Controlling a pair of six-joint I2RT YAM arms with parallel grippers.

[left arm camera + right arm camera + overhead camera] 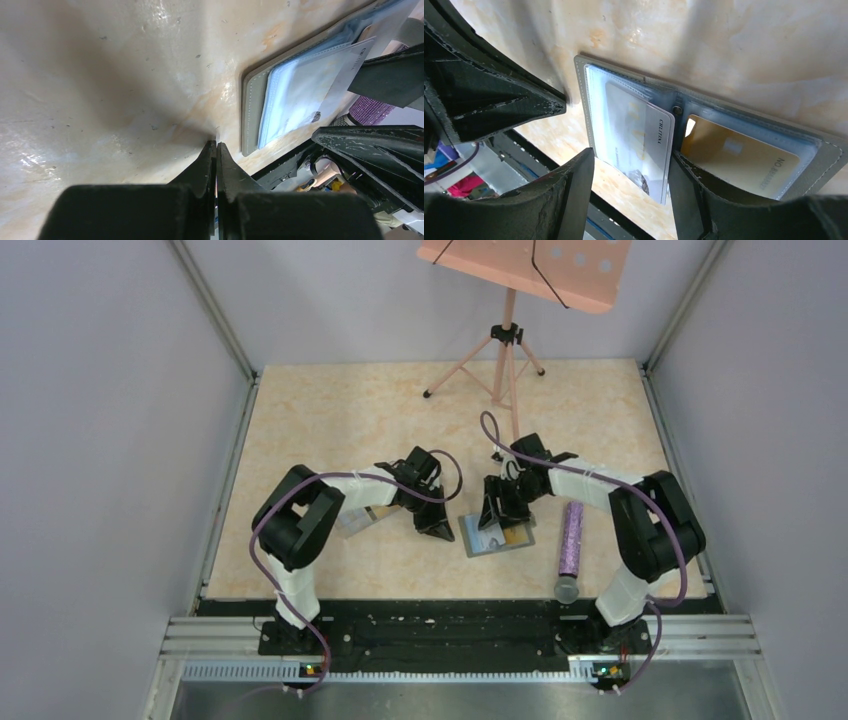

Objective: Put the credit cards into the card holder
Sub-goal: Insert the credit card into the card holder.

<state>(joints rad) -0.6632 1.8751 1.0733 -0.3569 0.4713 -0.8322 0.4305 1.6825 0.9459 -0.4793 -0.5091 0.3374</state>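
Observation:
The card holder [497, 537] lies open on the beige table, its grey rim [580, 90] toward the near edge. A whitish credit card [639, 145] sits partway in its left clear pocket and sticks out toward the right pocket. An orange-gold card [744, 160] rests inside the right pocket. My right gripper [631, 175] is open and straddles the whitish card; its right finger stands at the card's edge and its left finger is apart from it. My left gripper [216, 146] is shut on nothing, tips down at the table just left of the card holder [250, 100].
A purple glittery cylinder [571, 538] lies right of the card holder. A clear box [355, 521] shows partly under the left forearm. A pink music stand [505, 350] rises at the back. The black base rail [440, 625] runs along the near edge.

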